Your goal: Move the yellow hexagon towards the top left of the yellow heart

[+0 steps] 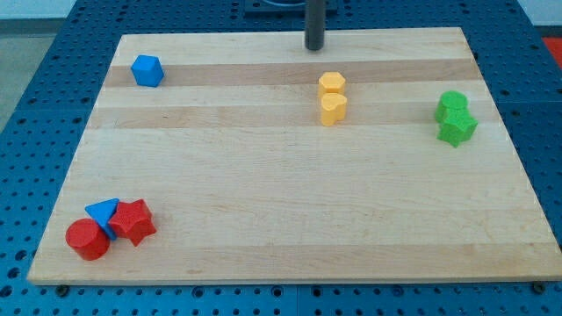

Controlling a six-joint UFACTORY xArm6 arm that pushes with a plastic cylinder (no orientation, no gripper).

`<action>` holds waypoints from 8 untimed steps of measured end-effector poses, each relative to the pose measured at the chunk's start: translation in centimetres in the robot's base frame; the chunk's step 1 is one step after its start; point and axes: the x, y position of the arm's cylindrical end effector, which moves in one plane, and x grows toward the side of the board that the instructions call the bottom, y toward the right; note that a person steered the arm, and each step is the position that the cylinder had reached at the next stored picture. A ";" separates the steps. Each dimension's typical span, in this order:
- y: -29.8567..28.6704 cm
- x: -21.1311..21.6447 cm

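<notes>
Red cylinder [87, 239] lowest on surface [263, 193]; yellow hexagon [332, 83] touching yellow heart [333, 109] from above; my tip [314, 47] above both, apart; end effector state: cannot tell.

A single camera looks down at a slant on the wooden board [281, 175] from beyond its bottom edge, facing the top edge. The far edge appears shorter than the near one. All corners but the bottom right fit inside the view, with blue perforated table [35, 105] showing around them. The dark rod enters at the top edge, my tip [314, 47] there.
</notes>
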 end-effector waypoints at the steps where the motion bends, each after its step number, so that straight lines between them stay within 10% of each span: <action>1: 7.6 5.7; 3: 8.6 13.2; 8: -3.7 10.9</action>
